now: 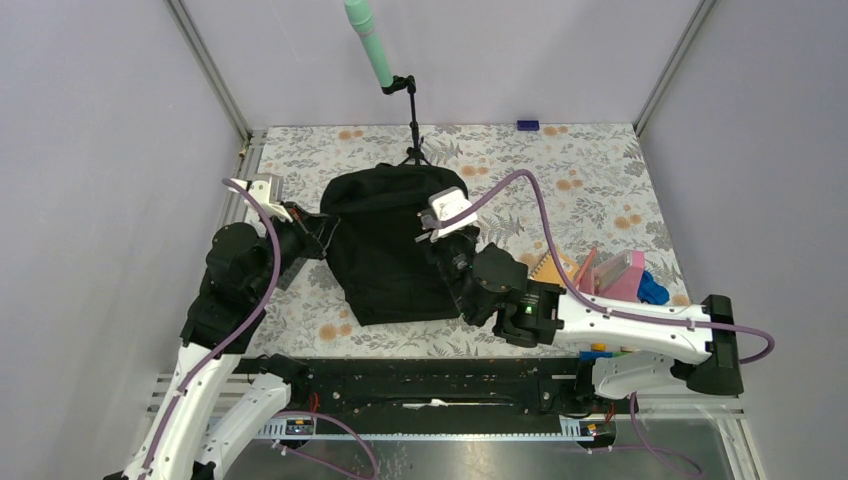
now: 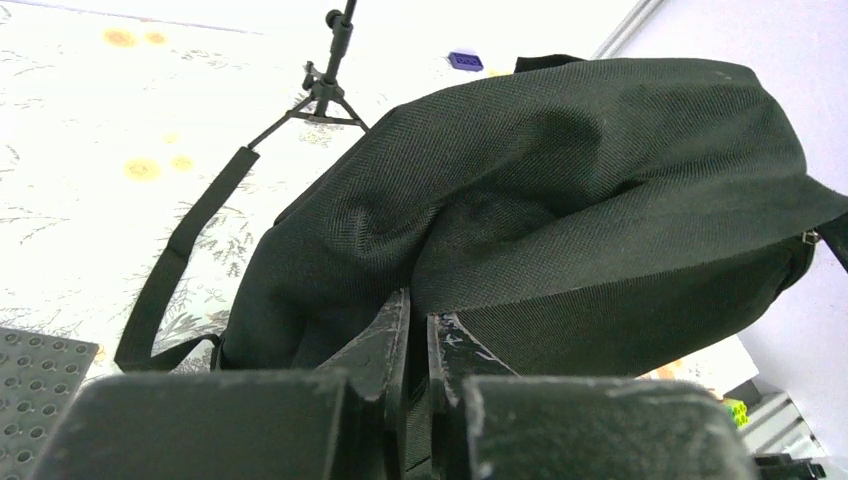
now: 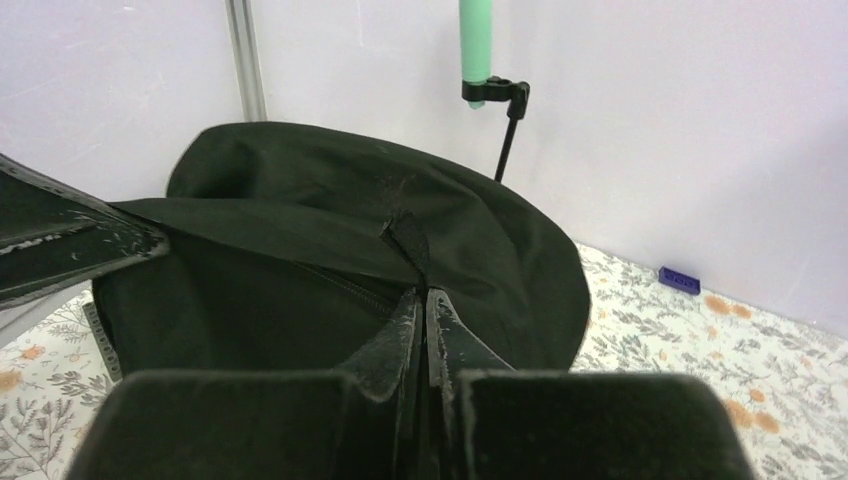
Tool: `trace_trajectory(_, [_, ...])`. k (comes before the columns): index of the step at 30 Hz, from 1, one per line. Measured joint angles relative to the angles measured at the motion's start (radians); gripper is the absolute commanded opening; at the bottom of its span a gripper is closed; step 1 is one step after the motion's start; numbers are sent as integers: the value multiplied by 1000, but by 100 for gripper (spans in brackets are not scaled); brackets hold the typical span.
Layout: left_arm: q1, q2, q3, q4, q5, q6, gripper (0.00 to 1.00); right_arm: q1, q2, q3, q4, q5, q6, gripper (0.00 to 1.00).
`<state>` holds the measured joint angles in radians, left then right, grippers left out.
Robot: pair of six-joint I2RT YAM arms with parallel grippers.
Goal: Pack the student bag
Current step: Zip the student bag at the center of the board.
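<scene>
Am pinching large black fabric backpack (image 1: 385, 260) w/ my L end effector (image 2: 418, 305) & R end effector (image 3: 422, 292); pink items (image 1: 620, 272) waiting outside, unpacked.

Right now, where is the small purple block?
Top view: the small purple block lies on the floral table at its far edge, just right of the black tripod stand.

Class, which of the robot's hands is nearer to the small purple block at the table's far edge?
Right. The right hand grips the student bag on its right side, with the purple block beyond it; the left hand grips the bag's left side, farther off.
</scene>
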<state>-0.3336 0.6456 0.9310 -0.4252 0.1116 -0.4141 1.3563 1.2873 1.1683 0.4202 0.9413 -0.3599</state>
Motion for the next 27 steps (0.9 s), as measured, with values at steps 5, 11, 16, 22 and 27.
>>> trace_trajectory(5, [-1, -7, 6, -28, -53, -7, 0, -31, -81, -65, -50, -1, 113, 0])
trace_trajectory(11, [-6, -12, 11, -53, -63, -8, 0, -95, -182, -134, -140, -76, 343, 0])
trace_trajectory(16, [-5, -2, 47, -109, -23, 60, 35, -107, -217, -154, -177, -113, 453, 0])
trace_trajectory(22, [9, 73, 210, -244, 114, 258, 83, -129, -264, -164, -221, -123, 518, 0])
trace_trajectory(27, [-50, 59, 255, -261, 148, 373, 96, -130, -264, -169, -225, -136, 542, 0])
